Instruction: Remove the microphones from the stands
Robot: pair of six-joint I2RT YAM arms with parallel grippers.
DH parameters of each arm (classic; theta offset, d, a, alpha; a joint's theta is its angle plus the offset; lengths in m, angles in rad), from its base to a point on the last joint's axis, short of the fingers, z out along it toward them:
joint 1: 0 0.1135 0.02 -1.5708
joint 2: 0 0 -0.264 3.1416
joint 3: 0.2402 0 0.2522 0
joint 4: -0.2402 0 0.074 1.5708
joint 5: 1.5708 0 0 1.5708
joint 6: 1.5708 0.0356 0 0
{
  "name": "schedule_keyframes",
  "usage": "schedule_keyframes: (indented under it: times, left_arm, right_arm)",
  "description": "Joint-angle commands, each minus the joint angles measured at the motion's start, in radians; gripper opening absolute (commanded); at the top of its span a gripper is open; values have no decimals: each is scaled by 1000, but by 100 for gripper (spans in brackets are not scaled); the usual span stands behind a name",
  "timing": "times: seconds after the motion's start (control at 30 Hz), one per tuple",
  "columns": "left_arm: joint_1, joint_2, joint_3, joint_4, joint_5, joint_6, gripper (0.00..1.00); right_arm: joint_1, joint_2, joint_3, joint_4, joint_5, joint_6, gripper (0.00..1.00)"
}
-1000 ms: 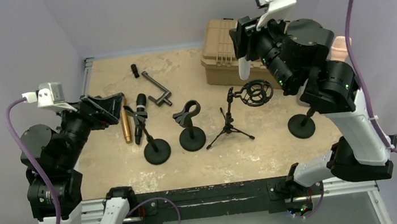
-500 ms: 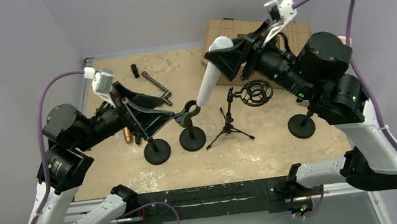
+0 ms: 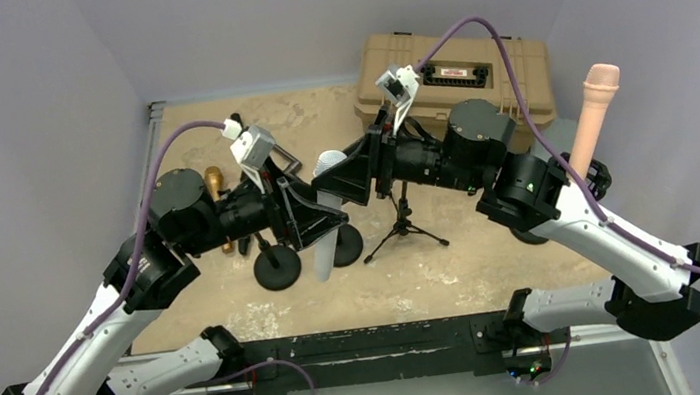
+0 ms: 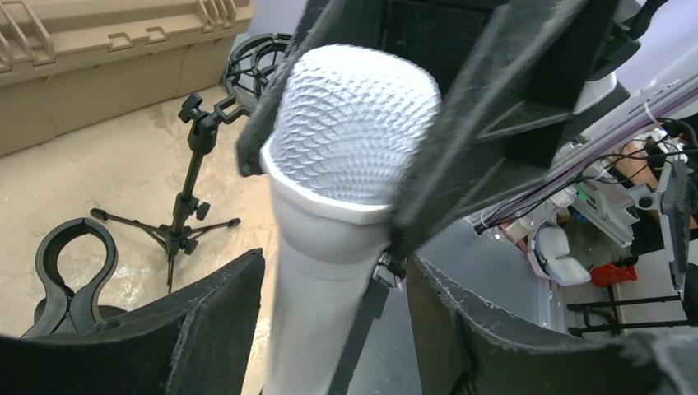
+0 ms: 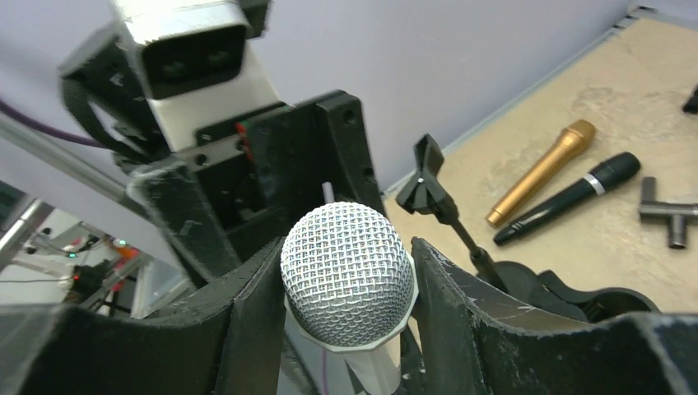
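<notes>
Both arms have swung to the centre of the table (image 3: 493, 245) since the earlier frame. The right gripper (image 5: 346, 284) clamps the microphone (image 4: 350, 140) by its head, lifted clear of the clip stand (image 4: 70, 267). The left gripper (image 4: 329, 333) has its jaws apart around the handle (image 4: 317, 304); close them squarely before you release. Both wrist views show that gap.
</notes>
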Motion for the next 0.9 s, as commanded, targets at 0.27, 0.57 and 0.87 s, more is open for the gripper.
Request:
schedule_keyframes:
  times: [0.27, 0.57, 0.87]
  left_arm:
    - [-16, -21, -16, -9, -112, 30, 11]
    - [-15, -54, 244, -294, -509, 245, 0]
    - [207, 7, 355, -449, -989, 425, 0]
  right_arm:
    - [-1, -84, -57, 216, -64, 88, 0]
    - [-1, -224, -81, 158, 147, 41, 83]
    - [-1, -342, -121, 98, 242, 24, 83]
